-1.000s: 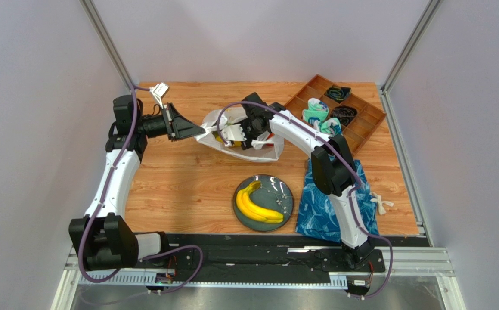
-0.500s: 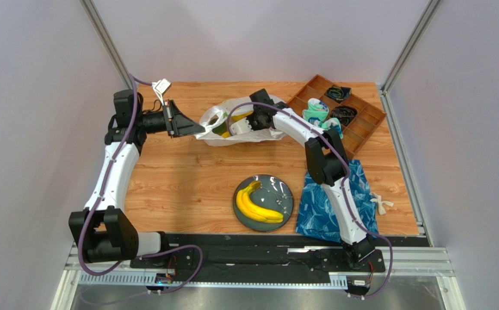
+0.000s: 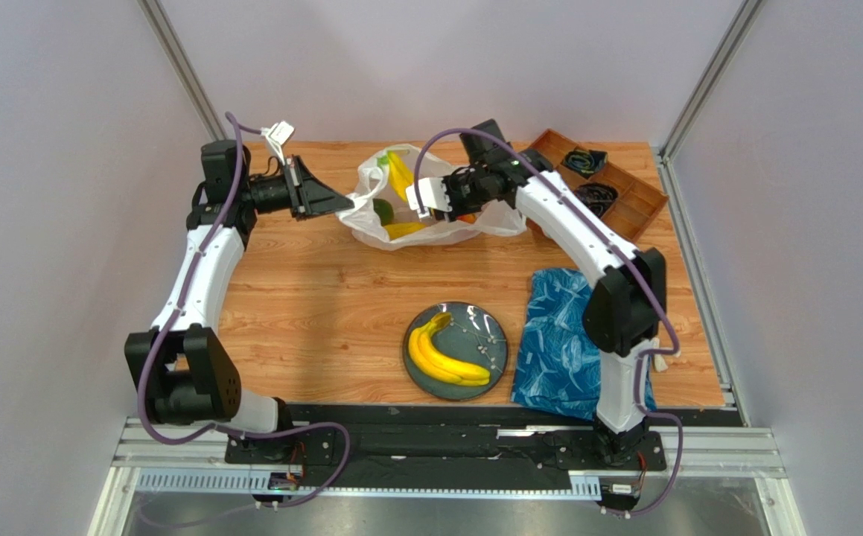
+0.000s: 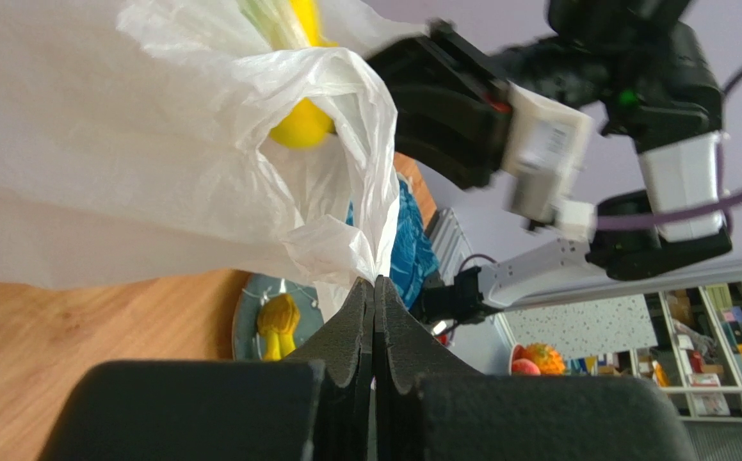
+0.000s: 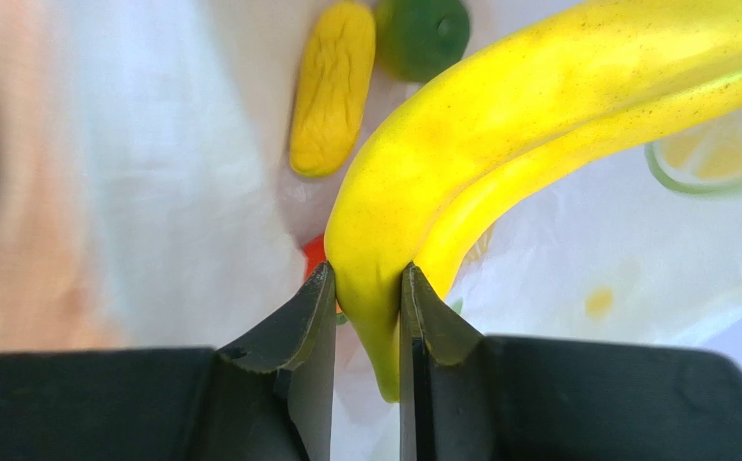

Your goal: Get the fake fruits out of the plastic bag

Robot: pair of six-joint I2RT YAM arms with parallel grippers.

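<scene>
The white plastic bag (image 3: 385,223) lies at the back middle of the table. My left gripper (image 3: 346,204) is shut on the bag's left edge, with the film pinched between the tips (image 4: 375,280). My right gripper (image 3: 416,197) is shut on the tip end of a yellow banana bunch (image 3: 400,173), held at the bag's mouth. In the right wrist view the jaws (image 5: 365,280) clamp the banana bunch (image 5: 500,125). Below it in the bag lie a yellow piece (image 5: 331,91), a green fruit (image 5: 423,34) and a bit of red fruit (image 5: 315,254). The bag's lemon print (image 5: 711,154) shows.
A grey plate (image 3: 489,335) at the front middle holds another banana bunch (image 3: 443,355). A blue patterned cloth (image 3: 564,341) lies to its right. A wooden compartment tray (image 3: 626,207) stands at the back right, partly behind my right arm.
My right arm has swung up and back, drawing the banana bunch up at the bag's mouth. The bag and my left gripper have shifted toward the back.
</scene>
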